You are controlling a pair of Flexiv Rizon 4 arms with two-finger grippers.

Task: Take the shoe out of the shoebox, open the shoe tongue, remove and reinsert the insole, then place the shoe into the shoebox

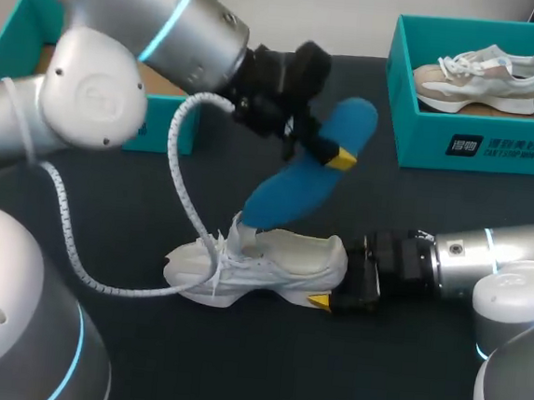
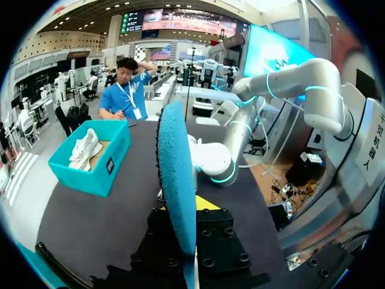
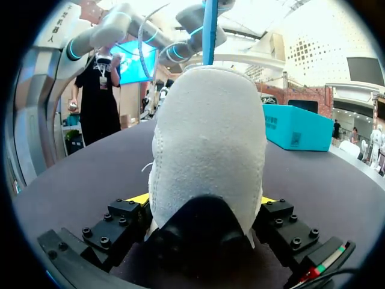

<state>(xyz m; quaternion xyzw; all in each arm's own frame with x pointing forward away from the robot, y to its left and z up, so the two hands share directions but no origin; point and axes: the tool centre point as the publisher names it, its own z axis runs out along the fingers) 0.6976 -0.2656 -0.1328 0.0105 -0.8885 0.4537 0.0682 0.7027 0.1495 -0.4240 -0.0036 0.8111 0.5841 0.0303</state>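
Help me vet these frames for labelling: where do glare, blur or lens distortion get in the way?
Head view: even light, with a soft sheen on the left arm. Left wrist view: the fisheye curves the table; the blue insole looms close, blocking the middle. Right wrist view: highlights overhead are blown out; the white shoe bulges and fills the frame.

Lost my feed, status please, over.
Left gripper shut on blue insole, tip at the shoe. Right gripper shut on its heel. Cable loops near toe.
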